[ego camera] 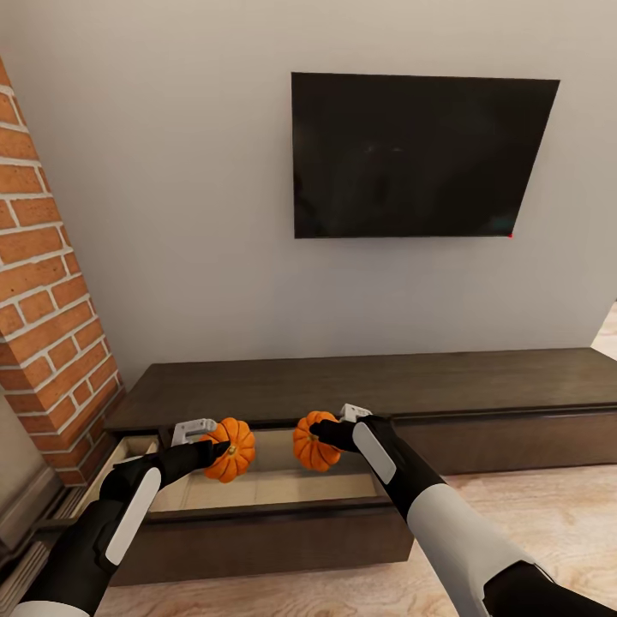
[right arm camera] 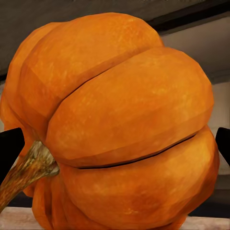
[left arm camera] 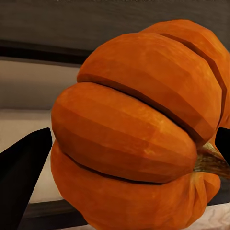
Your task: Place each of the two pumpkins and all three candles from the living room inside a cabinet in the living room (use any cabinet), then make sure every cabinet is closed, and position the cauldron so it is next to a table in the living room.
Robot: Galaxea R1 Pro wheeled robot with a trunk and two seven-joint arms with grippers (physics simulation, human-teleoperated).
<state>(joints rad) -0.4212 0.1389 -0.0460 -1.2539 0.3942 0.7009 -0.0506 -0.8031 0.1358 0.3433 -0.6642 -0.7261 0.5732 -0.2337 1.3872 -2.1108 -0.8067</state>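
Orange fills both wrist views: each gripper pinches one ribbed pumpkin, black fingertips pressed against either flank. In the head view the left gripper [ego camera: 221, 447] holds the left pumpkin [ego camera: 230, 449] and the right gripper [ego camera: 319, 434] holds the right pumpkin [ego camera: 314, 442], the two fruits near each other but apart, both hanging over the pulled-out drawer [ego camera: 257, 514] of the long dark-brown cabinet [ego camera: 368, 386]. The drawer stands open — its pale beige interior shows beneath the pumpkins. Close up, the left pumpkin [left arm camera: 139, 139] has its stem turned sideways toward one finger, and the right pumpkin [right arm camera: 120, 124] likewise. A black TV [ego camera: 416, 154] hangs on the pale wall above the cabinet; a brick column [ego camera: 43, 283] rises at the left — light wood floor [ego camera: 548, 514] lies to the right.
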